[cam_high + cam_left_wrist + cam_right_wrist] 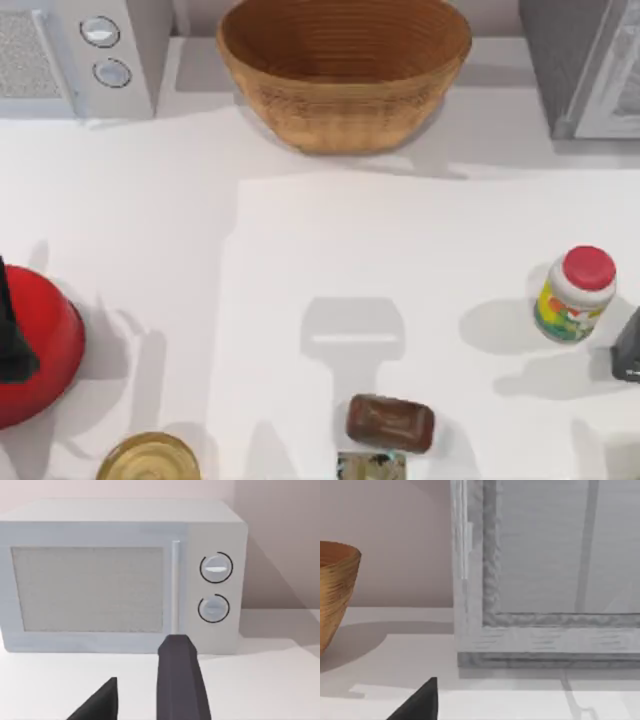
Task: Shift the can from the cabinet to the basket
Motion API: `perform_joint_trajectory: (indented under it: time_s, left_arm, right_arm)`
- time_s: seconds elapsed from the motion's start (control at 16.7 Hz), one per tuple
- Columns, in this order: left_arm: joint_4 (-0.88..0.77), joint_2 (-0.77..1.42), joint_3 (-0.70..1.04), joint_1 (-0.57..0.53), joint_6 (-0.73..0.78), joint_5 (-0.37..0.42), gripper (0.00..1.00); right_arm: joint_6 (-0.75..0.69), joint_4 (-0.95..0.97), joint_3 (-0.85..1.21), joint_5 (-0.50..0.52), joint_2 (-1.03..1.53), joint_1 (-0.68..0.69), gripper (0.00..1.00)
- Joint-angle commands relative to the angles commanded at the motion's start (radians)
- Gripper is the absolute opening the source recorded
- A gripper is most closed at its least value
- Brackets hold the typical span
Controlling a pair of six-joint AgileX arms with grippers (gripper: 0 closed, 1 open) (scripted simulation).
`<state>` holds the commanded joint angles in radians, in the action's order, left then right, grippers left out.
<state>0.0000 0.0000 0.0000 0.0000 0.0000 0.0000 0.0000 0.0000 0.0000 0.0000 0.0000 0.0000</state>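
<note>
1. A white table (300, 300) runs under me to a pale wall at the back, and all that stands on it casts a soft grey shadow.
2. The basket (345, 75), wide and woven, sits at the back middle of the table with its mouth open to the top view.
3. The cabinet (585, 65) stands in the back right corner, well apart from the basket. In the right wrist view its white-framed door panel (555, 580) faces the camera, flat across the front.
4. I cannot tell where the can is.
5. My left gripper (137, 700) hangs above the table facing the light grey microwave (120, 575) in the back left corner. Only one of its dark fingers (180, 680) shows, and I cannot tell whether it is released or clenched.
6. My right gripper (422, 700) points toward the foot of the cabinet, with the basket's side off to one edge of that view. I cannot tell whether it is released or clenched.
7. A red-capped yellow-green bottle (575, 295) stands upright near the right edge.
8. A red rounded vessel (45, 345) sits at the left edge, and a gold-topped round tin (150, 458) lies near it at the front.
9. A brown block (390, 422) rests at the front middle.
</note>
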Motion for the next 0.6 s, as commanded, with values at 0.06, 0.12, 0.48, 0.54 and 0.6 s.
perform_joint_trajectory:
  time_s: [0.06,0.12,0.48,0.54,0.6]
  left_arm:
    - [0.0,0.0,0.0,0.0,0.0,0.0,1.0]
    - [0.0,0.0,0.0,0.0,0.0,0.0,1.0]
    - [0.0,0.0,0.0,0.0,0.0,0.0,1.0]
    - [0.0,0.0,0.0,0.0,0.0,0.0,1.0]
    - [0.0,0.0,0.0,0.0,0.0,0.0,1.0]
  right_arm:
    - [0.0,0.0,0.0,0.0,0.0,0.0,1.0]
    - [0.0,0.0,0.0,0.0,0.0,0.0,1.0]
    - [0.003,-0.065,0.222,0.013,0.203,0.045,1.0]
    - [0.004,-0.084,0.296,0.019,0.263,0.057,1.0]
    - [0.004,-0.104,0.378,0.025,0.327,0.069,1.0]
